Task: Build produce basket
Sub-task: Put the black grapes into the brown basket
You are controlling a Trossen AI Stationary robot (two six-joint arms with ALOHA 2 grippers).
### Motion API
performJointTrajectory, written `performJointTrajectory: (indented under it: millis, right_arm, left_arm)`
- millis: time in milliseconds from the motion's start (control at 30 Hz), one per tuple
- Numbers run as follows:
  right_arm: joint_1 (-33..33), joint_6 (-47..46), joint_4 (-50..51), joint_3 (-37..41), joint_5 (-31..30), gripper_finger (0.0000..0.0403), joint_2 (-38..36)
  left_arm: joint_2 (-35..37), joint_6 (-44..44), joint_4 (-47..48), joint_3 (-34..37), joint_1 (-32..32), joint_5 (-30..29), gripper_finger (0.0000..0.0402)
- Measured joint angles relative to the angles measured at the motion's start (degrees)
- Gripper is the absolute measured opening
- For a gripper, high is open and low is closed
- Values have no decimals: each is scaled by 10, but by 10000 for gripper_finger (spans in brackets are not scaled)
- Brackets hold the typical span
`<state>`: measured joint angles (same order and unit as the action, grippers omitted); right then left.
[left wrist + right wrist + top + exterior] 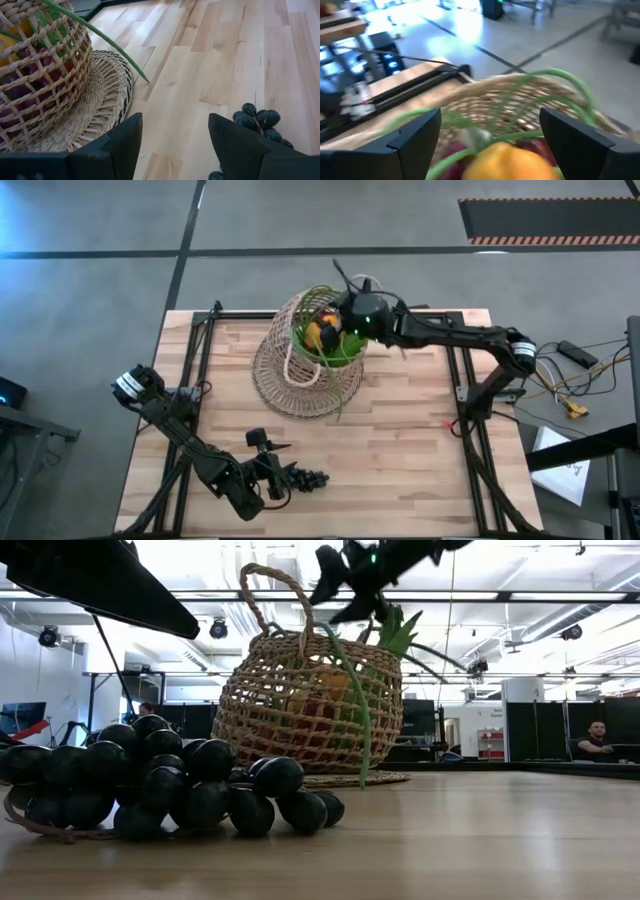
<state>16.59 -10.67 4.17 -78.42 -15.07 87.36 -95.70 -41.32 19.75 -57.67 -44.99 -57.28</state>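
The tan woven basket (300, 355) stands at the table's far middle on its flat woven flare (100, 105). It holds an orange (515, 160), red and purple fruit and leafy greens. Long green onions (357, 710) hang out over its side. A bunch of black grapes (307, 478) lies on the table near the front edge. My left gripper (283, 470) is low beside the grapes, open and empty; the grapes (260, 120) lie just off one finger. My right gripper (342, 320) hovers over the basket's top, open and empty, with the orange below its fingers.
Black frame rails (200, 360) run along the table's left and right sides. Bare wood lies between the basket and the grapes and at the front right (400, 460). In the low view, people show in the room beyond the table (597, 740).
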Motion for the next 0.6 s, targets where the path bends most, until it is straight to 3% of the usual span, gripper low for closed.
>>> performJointTrajectory:
  millis: [133, 300, 467, 600]
  right_arm:
    - [-75, 41, 7, 6, 0, 329, -10]
    - [-190, 76, 17, 25, -30, 329, -10]
    - [-312, 77, 43, 44, -153, 329, -10]
    - [-407, 61, 68, 47, -268, 329, -10]
  left_arm:
    - [0, 0, 0, 0, 0, 2, 212]
    - [11, 2, 10, 0, -4, 86, 212]
    - [25, -4, 22, -1, -34, 127, 212]
    - [40, -62, 58, -2, -71, 133, 212]
